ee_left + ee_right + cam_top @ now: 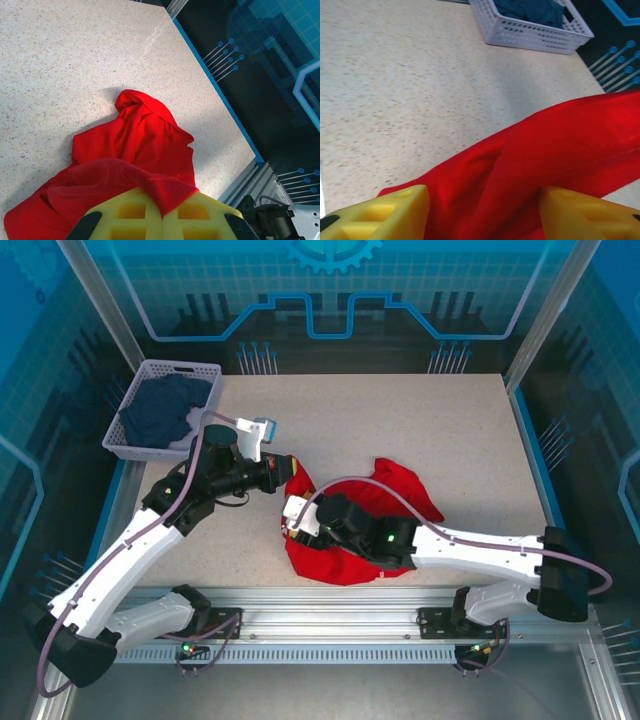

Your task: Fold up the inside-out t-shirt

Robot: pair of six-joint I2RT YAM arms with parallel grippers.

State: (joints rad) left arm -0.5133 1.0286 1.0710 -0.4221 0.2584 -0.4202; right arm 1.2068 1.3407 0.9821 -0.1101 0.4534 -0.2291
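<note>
The inside-out t-shirt (385,495) lies crumpled, bright red, on the table a little right of centre and near the front edge. My left gripper (290,476) is at its upper left edge. In the left wrist view the left gripper (167,202) is shut, its yellow fingers (125,212) pinching a fold of the t-shirt (135,135), while the rest trails away over the table. My right gripper (292,513) sits at the shirt's left side. Its jaws (484,205) stand wide apart, open, with a thick band of the t-shirt (560,145) running between the fingers (395,215).
A white slatted basket (180,368) at the back left corner holds a dark navy garment (160,410); the basket (535,36) also appears in the right wrist view. Bare speckled table (400,420) stretches behind and to the right of the shirt. The frame rail (330,600) runs along the front.
</note>
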